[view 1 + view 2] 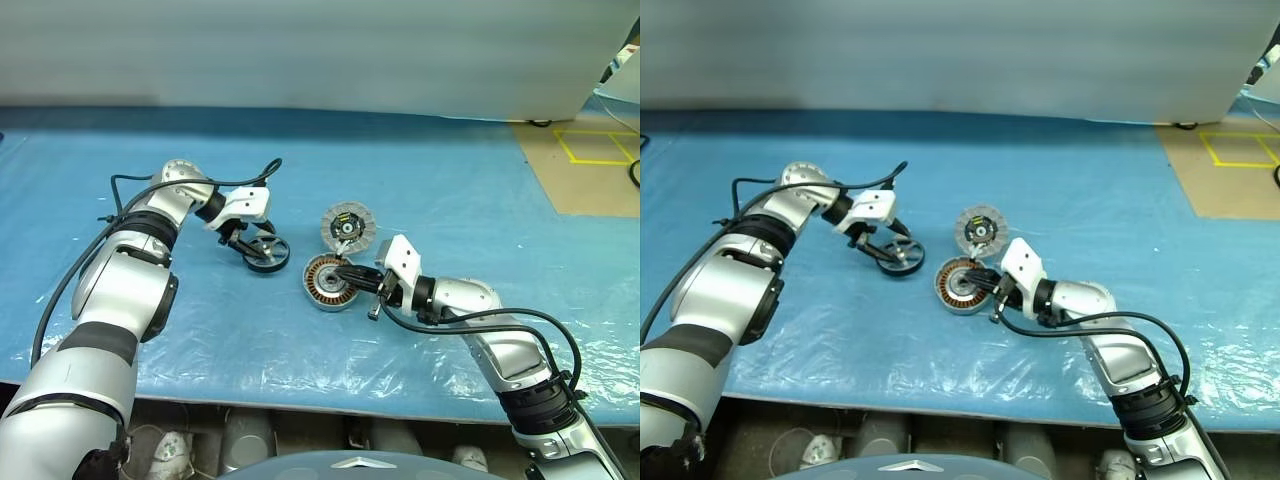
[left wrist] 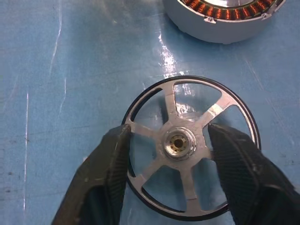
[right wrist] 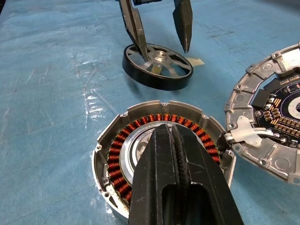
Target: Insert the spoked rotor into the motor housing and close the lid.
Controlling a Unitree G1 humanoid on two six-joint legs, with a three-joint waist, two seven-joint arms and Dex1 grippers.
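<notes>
The spoked rotor (image 1: pixel 266 250), a thin dark ring with silver spokes and a central hub (image 2: pixel 179 144), lies flat on the blue sheet. My left gripper (image 1: pixel 255 243) points down onto it, open, with one finger on either side of the hub and one tip inside the ring, the other at its rim. To its right sits the motor housing (image 1: pixel 325 283), copper windings (image 3: pixel 117 154) facing up. My right gripper (image 1: pixel 342 270) is shut and its tips (image 3: pixel 169 127) lie over the housing's metal centre. The lid (image 1: pixel 347 227) lies just behind the housing, white-segmented face up, joined to it by a small white connector (image 3: pixel 243 133).
A crinkled blue plastic sheet (image 1: pixel 450 180) covers the table, whose front edge (image 1: pixel 300 400) runs close below the arms. A pale wall stands along the back. Brown floor with yellow tape (image 1: pixel 595 150) lies at the far right.
</notes>
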